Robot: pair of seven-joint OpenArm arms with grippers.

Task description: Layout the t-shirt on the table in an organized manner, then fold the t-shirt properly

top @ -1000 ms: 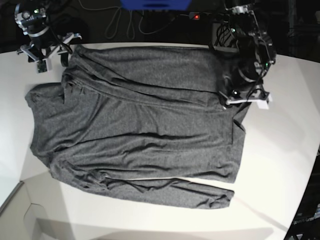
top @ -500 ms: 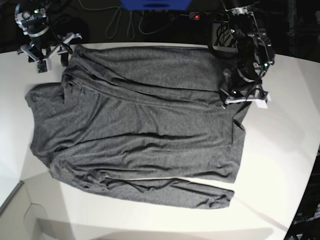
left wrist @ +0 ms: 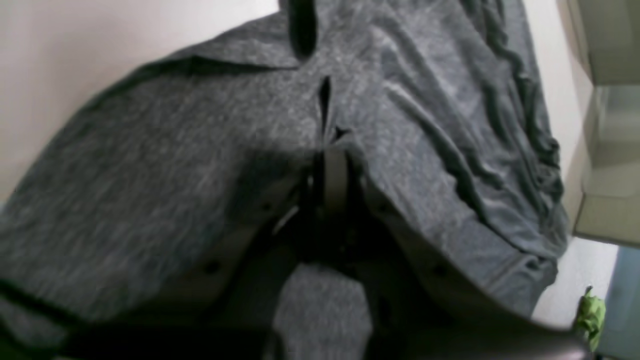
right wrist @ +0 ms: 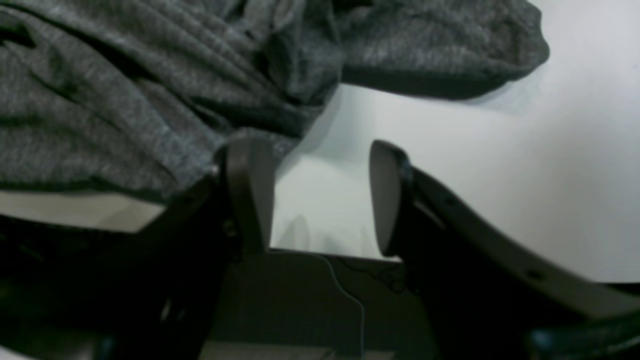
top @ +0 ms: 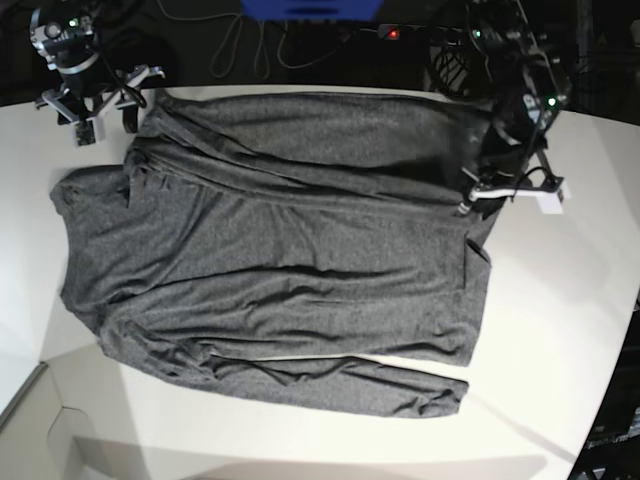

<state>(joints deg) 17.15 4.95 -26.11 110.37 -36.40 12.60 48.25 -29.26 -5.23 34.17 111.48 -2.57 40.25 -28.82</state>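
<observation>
In the base view, the white surface [top: 560,330] lies bare along the near edge, and the dark grey t-shirt [top: 270,250] is spread across most of its middle. One long sleeve [top: 330,385] runs along the shirt's near side, its cuff toward that view's right. The body is fairly flat, with diagonal creases and a folded band across the far part.

At the shirt's right edge in that view, the left hand [top: 478,192] sits at the fabric, its jaws brought tight together. The left wrist view shows the two fingers [left wrist: 334,180] pressed onto a pinched ridge of cloth, with the knit draping away on both sides, so this hand has hold of the shirt.

At the far left corner of the base view, the right hand [top: 100,110] rests just beside the shirt's bunched far corner. In its wrist view the fingers [right wrist: 250,195] stand apart with only white surface between them; the left one is at the cloth's edge, gripping nothing.
</observation>
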